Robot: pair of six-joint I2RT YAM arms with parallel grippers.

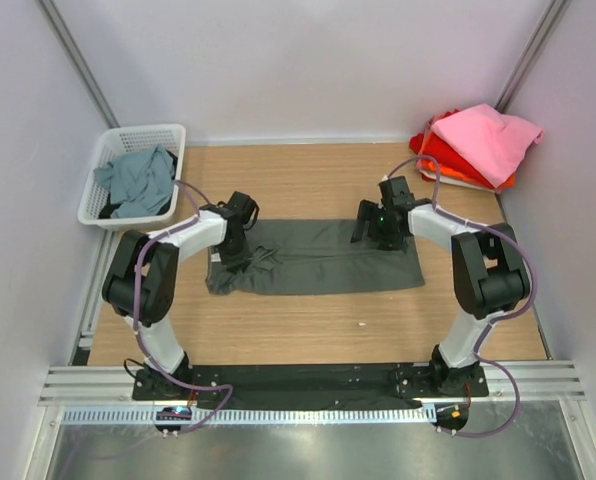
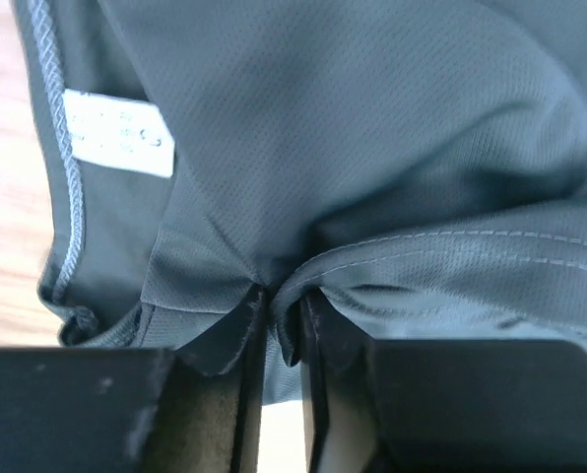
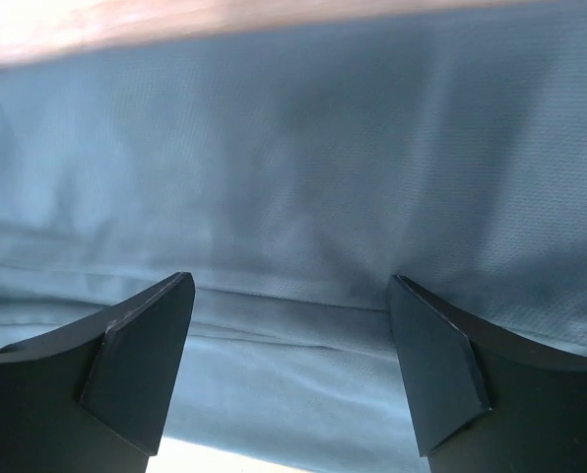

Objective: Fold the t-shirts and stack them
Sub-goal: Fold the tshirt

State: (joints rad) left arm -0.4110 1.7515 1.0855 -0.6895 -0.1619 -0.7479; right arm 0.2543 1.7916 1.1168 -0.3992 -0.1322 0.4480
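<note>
A dark charcoal-grey t-shirt lies folded into a long band across the middle of the table. My left gripper is at its left end, shut on a bunched fold of the cloth; a white label shows near it. My right gripper is over the band's right part, open, its fingers apart just above the flat cloth. A pink t-shirt lies on red and orange ones at the back right. A teal-grey t-shirt fills the basket.
A white lattice basket stands at the back left corner. White walls close in the table on three sides. Bare wood shows in front of the grey shirt and behind it.
</note>
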